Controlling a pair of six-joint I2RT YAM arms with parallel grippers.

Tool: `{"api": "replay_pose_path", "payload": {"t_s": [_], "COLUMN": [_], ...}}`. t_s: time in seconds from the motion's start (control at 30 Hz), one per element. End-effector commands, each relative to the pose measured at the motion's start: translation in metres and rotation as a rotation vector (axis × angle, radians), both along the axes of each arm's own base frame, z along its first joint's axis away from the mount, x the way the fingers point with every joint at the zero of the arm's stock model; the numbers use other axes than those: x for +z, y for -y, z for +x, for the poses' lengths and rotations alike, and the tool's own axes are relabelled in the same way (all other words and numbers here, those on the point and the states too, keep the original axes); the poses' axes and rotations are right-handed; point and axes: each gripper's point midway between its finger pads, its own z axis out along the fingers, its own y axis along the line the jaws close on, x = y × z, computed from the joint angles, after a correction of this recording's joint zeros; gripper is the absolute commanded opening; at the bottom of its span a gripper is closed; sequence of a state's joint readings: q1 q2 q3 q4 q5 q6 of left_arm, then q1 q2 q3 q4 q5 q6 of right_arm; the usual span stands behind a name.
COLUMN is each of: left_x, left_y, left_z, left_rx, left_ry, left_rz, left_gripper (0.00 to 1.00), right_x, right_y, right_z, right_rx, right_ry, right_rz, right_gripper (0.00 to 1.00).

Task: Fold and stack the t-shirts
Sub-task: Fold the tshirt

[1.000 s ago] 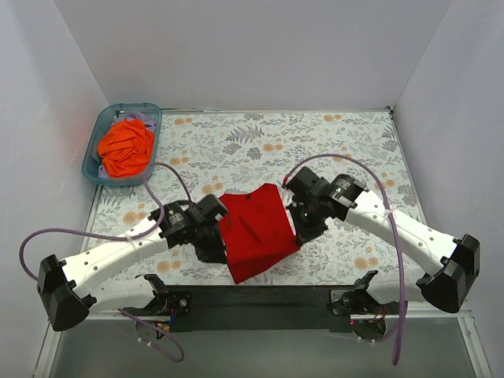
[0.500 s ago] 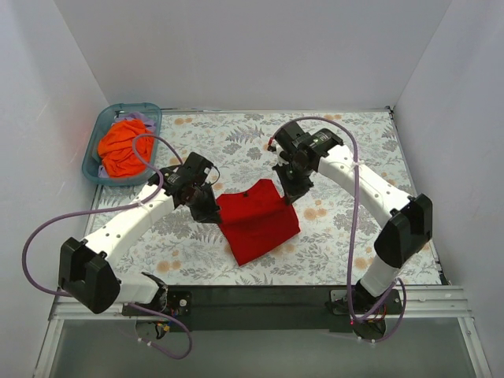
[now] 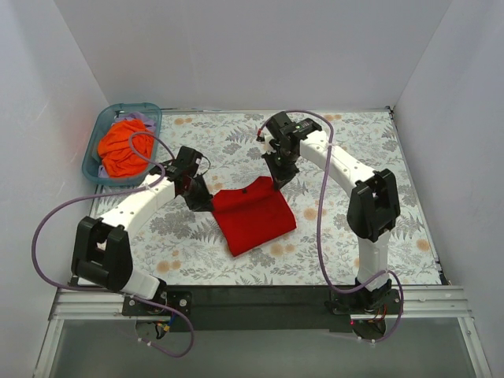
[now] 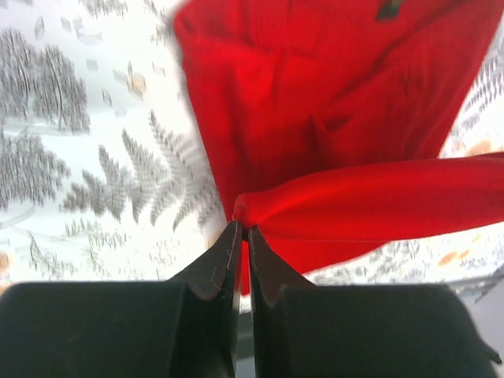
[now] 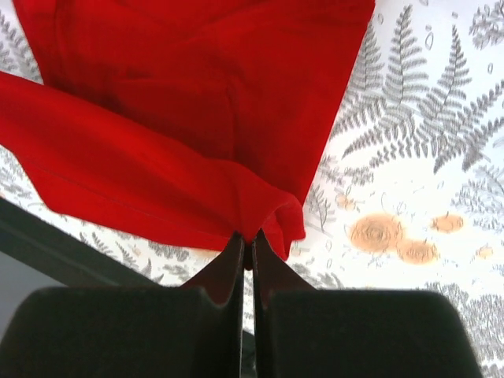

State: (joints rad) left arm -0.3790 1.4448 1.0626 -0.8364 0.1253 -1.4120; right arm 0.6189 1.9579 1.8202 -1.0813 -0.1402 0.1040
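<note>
Swung farther back, left gripper (image 4: 244, 229) and right gripper (image 5: 246, 236) each pinch a red t-shirt (image 3: 253, 220) corner, cloth trailing nearward between them.

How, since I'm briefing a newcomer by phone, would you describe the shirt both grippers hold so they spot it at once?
On the flower-patterned table, near its middle, lies a partly folded red t-shirt, its lifted near edge pinched by the left gripper and right gripper. Its neighbour, the orange t-shirt, sits crumpled in the teal bin at the far left corner.
</note>
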Motion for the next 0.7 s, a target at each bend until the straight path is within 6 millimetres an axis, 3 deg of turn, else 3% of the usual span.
{"api": "replay_pose_path", "payload": {"t_s": [0.0, 0.17, 0.23, 0.33, 0.5, 0.67], "left_x": [-0.012, -0.037, -0.043, -0.053, -0.053, -0.031], "left_y": [-0.014, -0.026, -0.027, -0.028, -0.033, -0.038], "left_z": [0.031, 0.063, 0.078, 0.085, 0.084, 0.089], "left_rx": [0.021, 0.073, 0.084, 0.094, 0.131, 0.157], "left_ry": [0.086, 0.139, 0.154, 0.138, 0.152, 0.24], "left_rz": [0.057, 0.111, 0.119, 0.137, 0.148, 0.144], "left_gripper": [0.0, 0.0, 0.0, 0.0, 0.0, 0.0], "right_x": [-0.003, -0.03, -0.042, -0.054, -0.065, -0.056], "right_y": [-0.004, -0.012, -0.015, -0.017, -0.018, -0.019], "right_z": [0.033, 0.067, 0.073, 0.08, 0.083, 0.084], "right_rx": [0.004, -0.01, -0.011, -0.013, -0.003, -0.011], "right_ry": [0.061, 0.101, 0.094, 0.091, 0.105, 0.142], "right_rz": [0.051, 0.086, 0.097, 0.108, 0.118, 0.149], "right_gripper": [0.01, 0.01, 0.01, 0.01, 0.01, 0.01]}}
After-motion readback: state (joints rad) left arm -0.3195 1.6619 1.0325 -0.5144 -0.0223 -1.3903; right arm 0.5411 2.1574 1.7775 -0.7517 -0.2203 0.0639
